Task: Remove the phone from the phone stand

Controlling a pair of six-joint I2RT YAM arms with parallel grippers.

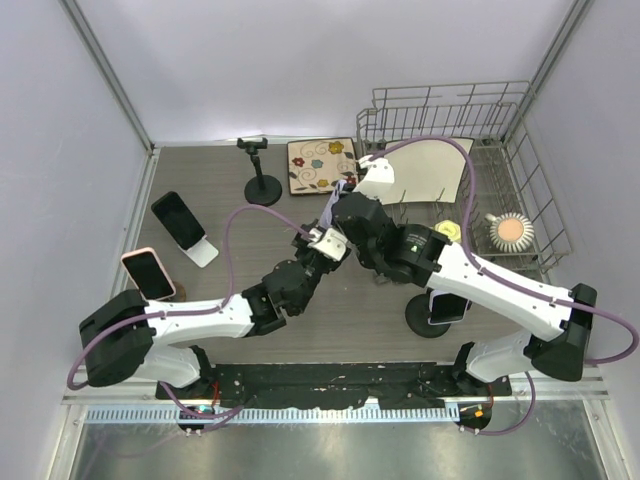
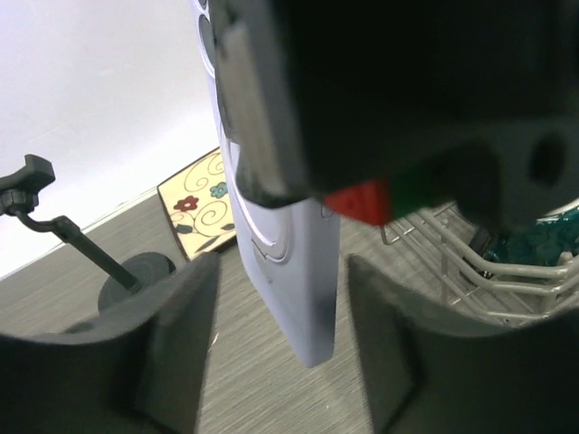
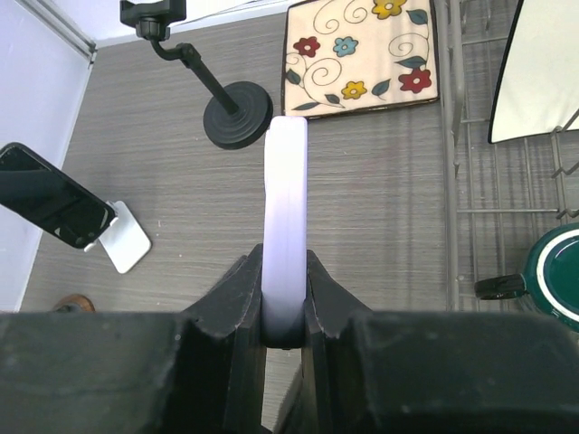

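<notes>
The right pincer (image 3: 285, 294) pinches the lavender phone (image 3: 285, 181) edge-on above the desk (image 3: 380, 226); the left pincer (image 2: 280, 344) is spread, 1 finger each side.

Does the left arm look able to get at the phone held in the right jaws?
Probably yes: the phone sits between the parted jaws of the left gripper, with nothing in the way.

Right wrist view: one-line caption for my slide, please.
Right gripper clamps a pale lilac phone edge-on; empty black stand and floral tile beyond.
</notes>
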